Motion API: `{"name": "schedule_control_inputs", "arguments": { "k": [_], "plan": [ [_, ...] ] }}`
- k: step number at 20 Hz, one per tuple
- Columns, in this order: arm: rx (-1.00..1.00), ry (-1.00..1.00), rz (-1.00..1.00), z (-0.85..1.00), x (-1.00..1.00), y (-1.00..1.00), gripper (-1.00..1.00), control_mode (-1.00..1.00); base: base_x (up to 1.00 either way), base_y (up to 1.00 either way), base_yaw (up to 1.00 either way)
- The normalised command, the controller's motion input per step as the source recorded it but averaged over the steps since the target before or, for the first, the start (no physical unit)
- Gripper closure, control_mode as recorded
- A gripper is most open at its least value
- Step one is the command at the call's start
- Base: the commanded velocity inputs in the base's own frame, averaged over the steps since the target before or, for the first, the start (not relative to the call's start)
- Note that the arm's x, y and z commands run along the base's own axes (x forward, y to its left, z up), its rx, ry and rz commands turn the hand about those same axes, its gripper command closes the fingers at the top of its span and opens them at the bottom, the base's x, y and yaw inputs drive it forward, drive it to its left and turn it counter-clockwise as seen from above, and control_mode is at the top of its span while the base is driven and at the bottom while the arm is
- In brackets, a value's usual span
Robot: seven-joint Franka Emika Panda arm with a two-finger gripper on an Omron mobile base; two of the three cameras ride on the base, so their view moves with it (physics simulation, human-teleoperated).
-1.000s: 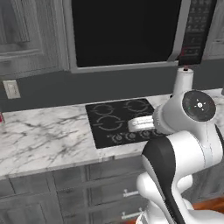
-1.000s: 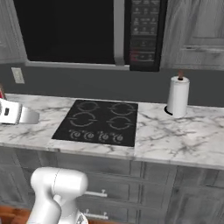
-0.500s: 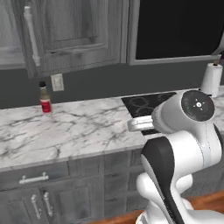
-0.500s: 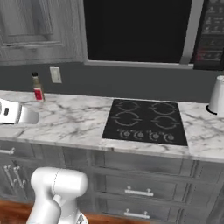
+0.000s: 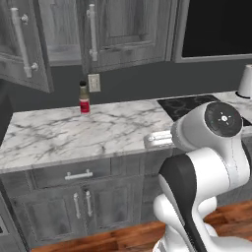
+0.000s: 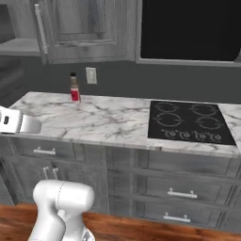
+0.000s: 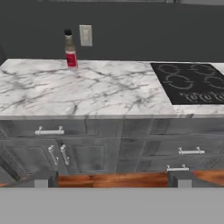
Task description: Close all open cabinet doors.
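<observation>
Sliding sideways goes the whole picture: half a second ago the cooktop sat mid-frame in the right base view, and now it has shifted to the right side while a stretch of marble counter [image 6: 89, 117] fills the middle. That is the base driving, not the things moving.

And up comes the target. In the upper left of the left base view, an open cabinet door [image 5: 22, 47] swings out toward the camera, its long pale bar handle [image 5: 22, 42] running straight up and down. Just right of it, a second door [image 5: 125, 32] with its own vertical handle stands open too. A small red-labelled bottle [image 5: 84, 98] stands on the counter under them, beside the wall outlet [image 5: 93, 82].

Now the gripper [image 7: 113, 179]: in the hand view its two dark tips sit apart at the bottom edge, jaws open, holding nothing, looking level at the counter front and drawers. So here is the relation that matters: the open doors hang well above and to the left of the jaws. My read is that the hand must rise and reach left to push them.
</observation>
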Motion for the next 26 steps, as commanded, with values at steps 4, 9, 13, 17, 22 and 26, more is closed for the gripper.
{"name": "schedule_control_inputs", "arguments": {
  "k": [4,9,13,17,22,26],
  "plan": [
    [0.00,0.00,0.00,0.00,0.00,0.00,-1.00,1.00,-0.19,0.60,0.00],
    [0.00,0.00,0.00,0.00,0.00,0.00,-1.00,1.00,-0.03,0.52,0.00],
    [0.00,0.00,0.00,0.00,0.00,0.00,-1.00,1.00,0.15,0.31,0.00],
    [0.00,0.00,0.00,0.00,0.00,0.00,-1.00,1.00,0.45,0.01,0.00],
    [0.00,0.00,0.00,0.00,0.00,0.00,-1.00,1.00,0.50,0.00,0.00],
    [0.00,0.00,0.00,0.00,0.00,0.00,-1.00,1.00,0.49,0.00,0.00]
  ]
}}
